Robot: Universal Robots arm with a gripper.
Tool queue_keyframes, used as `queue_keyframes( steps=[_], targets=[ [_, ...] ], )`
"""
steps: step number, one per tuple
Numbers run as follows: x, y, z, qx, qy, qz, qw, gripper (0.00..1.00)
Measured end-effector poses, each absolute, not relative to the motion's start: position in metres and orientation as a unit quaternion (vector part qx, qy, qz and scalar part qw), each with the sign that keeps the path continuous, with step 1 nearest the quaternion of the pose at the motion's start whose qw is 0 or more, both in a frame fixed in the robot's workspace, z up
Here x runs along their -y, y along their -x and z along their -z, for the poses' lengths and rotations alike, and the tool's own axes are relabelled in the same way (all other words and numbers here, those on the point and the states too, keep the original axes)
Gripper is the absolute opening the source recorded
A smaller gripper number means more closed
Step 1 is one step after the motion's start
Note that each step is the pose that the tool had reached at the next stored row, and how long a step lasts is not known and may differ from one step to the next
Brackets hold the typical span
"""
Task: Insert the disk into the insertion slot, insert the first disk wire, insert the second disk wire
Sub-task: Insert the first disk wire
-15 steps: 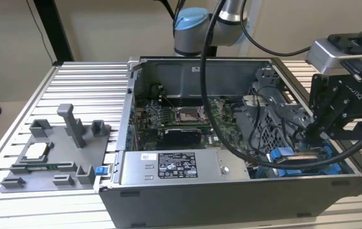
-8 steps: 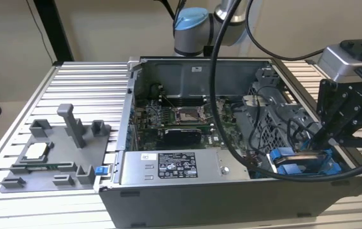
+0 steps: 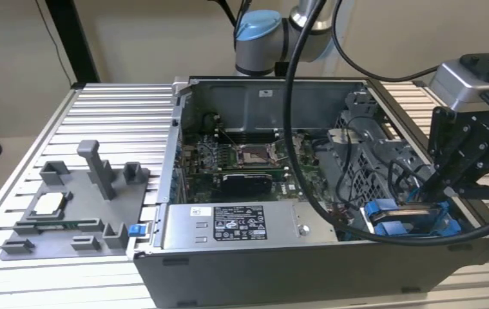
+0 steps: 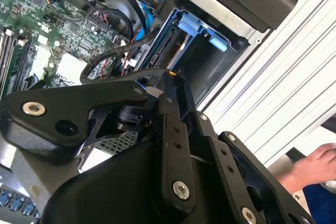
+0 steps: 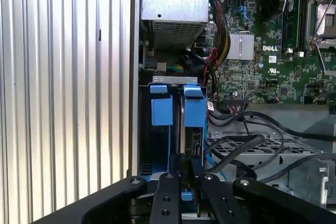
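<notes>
the gripper point(image 5: 187, 176) sits directly over the insertion slot point(image 5: 143, 129), its two black fingers drawn in narrow and, as far as the first wrist view lets me judge, pinched on the end of a black disk wire, at the end of the disk point(image 5: 192, 142). the disk stands on edge inside the slot, and from the fingertips it lies to the side, off the gripper's own approach line. its long axis runs into the bay and its thin face points back at the fingers. it occupies the lane beside the motherboard point(image 5: 262, 72), under one of the two bright blue plastic tabs point(image 5: 194, 111). the neighbouring lane, under the other tab, is open.

in the exterior view the slot is at the near corner of the open computer case point(image 3: 313, 264), toward the exterior view's right, just beside the grey labelled power-supply box point(image 3: 227, 225).

the slot walls are dull grey sheet metal with smooth, glossy blue rails. the disk shows a dark, flat, hard edge with a sliver of blue frame. loose black cables point(image 5: 252, 145), round and flexible, loop across the perforated metal cage point(image 5: 294, 153) close beside the slot, none plugged into the disk that i can see. the table point(image 5: 63, 77) is ribbed aluminium. a person's hand point(image 4: 315, 166) is beyond the table's edge, well apart from the case.
</notes>
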State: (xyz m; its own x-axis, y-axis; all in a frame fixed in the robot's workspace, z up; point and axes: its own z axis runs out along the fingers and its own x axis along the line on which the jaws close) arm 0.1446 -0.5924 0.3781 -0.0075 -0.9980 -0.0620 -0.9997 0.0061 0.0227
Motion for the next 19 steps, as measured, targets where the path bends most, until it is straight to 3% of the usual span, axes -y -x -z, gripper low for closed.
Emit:
queue_keyframes(
  steps=[19],
  targets=[
    [0.5901, -0.1505, -0.3686, -0.706, 0.708, -0.029, 0.016, 0.0]
  ],
)
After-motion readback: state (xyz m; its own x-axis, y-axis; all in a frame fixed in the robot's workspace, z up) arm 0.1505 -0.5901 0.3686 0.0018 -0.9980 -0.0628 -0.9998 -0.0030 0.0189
